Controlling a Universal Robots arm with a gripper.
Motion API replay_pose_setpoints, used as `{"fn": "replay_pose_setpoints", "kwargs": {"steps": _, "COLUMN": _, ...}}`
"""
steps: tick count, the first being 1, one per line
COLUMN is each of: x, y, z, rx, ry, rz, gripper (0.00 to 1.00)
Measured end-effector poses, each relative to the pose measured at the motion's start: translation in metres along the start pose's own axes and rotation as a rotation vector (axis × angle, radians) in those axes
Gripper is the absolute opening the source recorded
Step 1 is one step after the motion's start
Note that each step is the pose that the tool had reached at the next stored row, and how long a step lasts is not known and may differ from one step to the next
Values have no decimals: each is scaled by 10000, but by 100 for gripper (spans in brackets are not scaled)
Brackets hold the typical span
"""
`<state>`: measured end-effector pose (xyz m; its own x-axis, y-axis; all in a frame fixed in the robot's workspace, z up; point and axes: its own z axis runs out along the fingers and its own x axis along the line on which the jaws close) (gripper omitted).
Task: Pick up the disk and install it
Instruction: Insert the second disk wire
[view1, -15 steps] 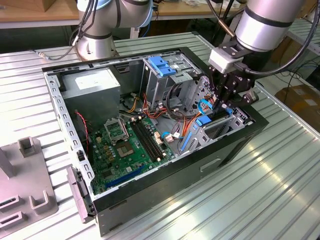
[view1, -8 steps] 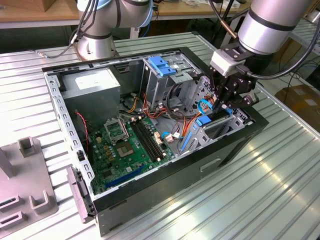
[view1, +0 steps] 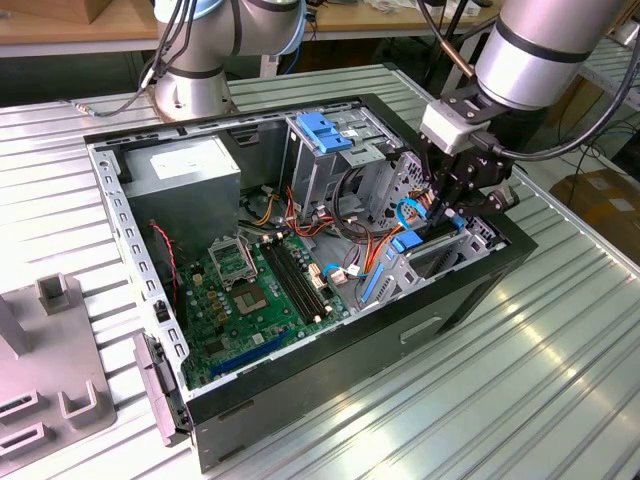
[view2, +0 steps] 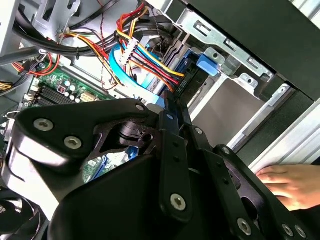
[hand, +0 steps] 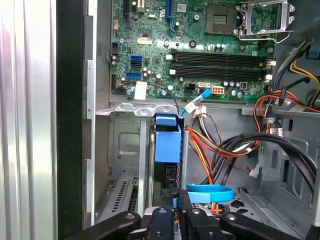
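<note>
Fingers of the gripper (hand: 175, 212) are pinched nearly together on what seems the disk (hand: 167, 145), blue-framed and standing on edge in the metal bay (hand: 125, 150) beside the motherboard (hand: 200, 50).

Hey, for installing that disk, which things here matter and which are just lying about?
Part of the job:
- disk, standing on edge in the case's drive bay
- gripper, at the disk's blue frame
- computer case

Just lying about:
- grey fixture block on the table
- second robot arm's base
- a person's hand beside the case
</note>
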<state>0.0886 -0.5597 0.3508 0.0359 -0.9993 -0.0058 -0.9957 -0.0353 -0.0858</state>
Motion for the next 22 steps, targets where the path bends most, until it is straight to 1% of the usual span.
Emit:
{"fn": "replay_pose_setpoints", "kwargs": {"steps": 5, "x": 2, "y": 4, "z": 21, "rx": 8, "ry": -52, "rz": 5, "gripper": 16}}
{"fn": "replay_pose_setpoints", "kwargs": {"steps": 7, "x": 2, "y": 7, "z": 38, "rx": 9, "ry": -86, "rz": 8, "gripper": 16}}
{"fn": "replay_pose_setpoints", "kwargs": {"steps": 11, "x": 6, "y": 9, "z": 55, "rx": 11, "ry": -123, "rz": 12, "gripper": 16}}
{"fn": "replay_pose_setpoints", "kwargs": {"steps": 17, "x": 11, "y": 12, "z": 87, "rx": 10, "ry": -126, "rz": 11, "gripper": 16}}
{"fn": "replay_pose_setpoints", "kwargs": {"steps": 19, "x": 10, "y": 15, "z": 108, "rx": 9, "ry": -121, "rz": 10, "gripper": 16}}
{"fn": "replay_pose_setpoints", "kwargs": {"steps": 22, "x": 11, "y": 16, "z": 114, "rx": 11, "ry": -126, "rz": 11, "gripper": 16}}
